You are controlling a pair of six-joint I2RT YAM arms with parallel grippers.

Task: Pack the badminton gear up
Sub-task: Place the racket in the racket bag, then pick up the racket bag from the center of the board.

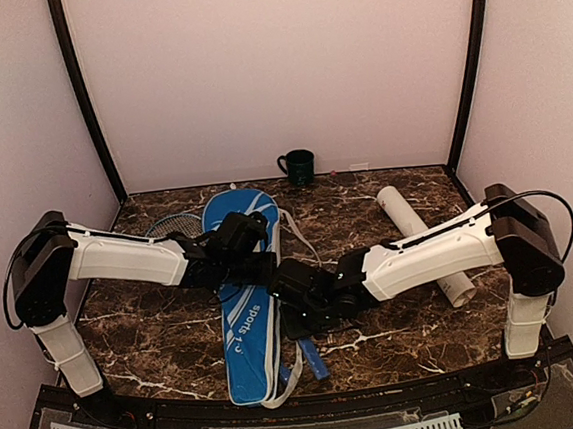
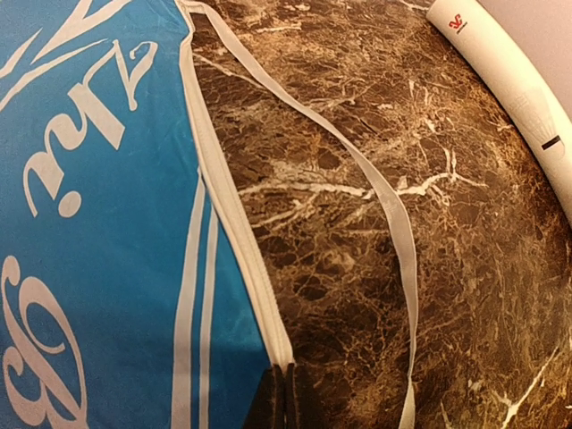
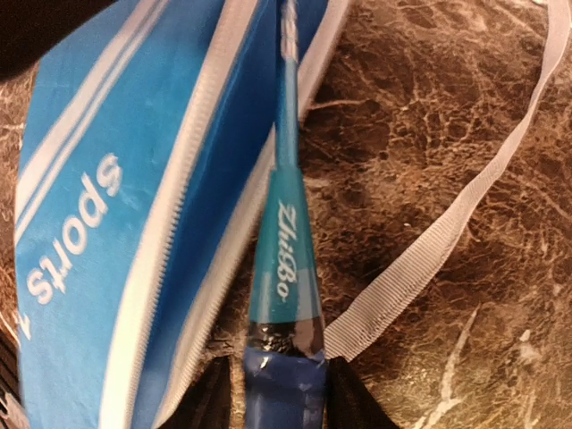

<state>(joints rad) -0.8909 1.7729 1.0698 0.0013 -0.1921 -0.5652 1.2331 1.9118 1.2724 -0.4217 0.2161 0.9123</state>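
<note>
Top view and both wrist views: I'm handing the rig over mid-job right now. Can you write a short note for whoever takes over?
Left gripper: shut at the cover zipper edge, seemingly pinching it.
Right gripper: around the handle of a racket; cannot tell whether it grips.
Things: that racket's shaft runs into the cover's open side, handle outside. The second racket shows its head beside the cover's far left edge. The tube lies to the right. No shuttlecocks in view.
Done: one racket partly in.
Left: seat it, pack the rest, close the cover.

Blue cover (image 1: 247,333) lengthwise on marble table (image 1: 408,339)
</note>
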